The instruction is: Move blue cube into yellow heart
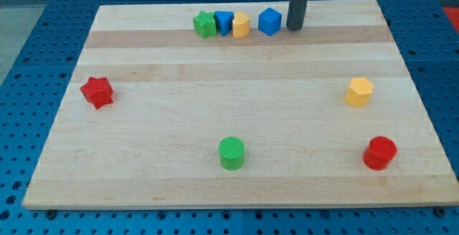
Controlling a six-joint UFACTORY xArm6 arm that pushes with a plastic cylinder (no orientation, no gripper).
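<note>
On the pale wooden surface (pixel 237 106), our tool, a bare rod gripping nothing, rests its tip (pixel 294 27) just right of the blue cube (pixel 270 21), which sits slightly apart from the yellow heart (pixel 241 25), so the push remains.

Looks like a robotics lab or test bench rather than a home or shop. Shown by the blue perforated base plate (pixel 43 20) with its regular grid of mounting holes, visible on all sides of the pale wooden desk (pixel 237 113). Shown too by the dark rod (pixel 297 2) coming down from the view's top, and by small plastic blocks in plain colours scattered on the wood, such as a red star (pixel 97 92) and a green cylinder (pixel 232 152). No furniture or household clutter to place it further; exact kind of facility cannot be told.
</note>
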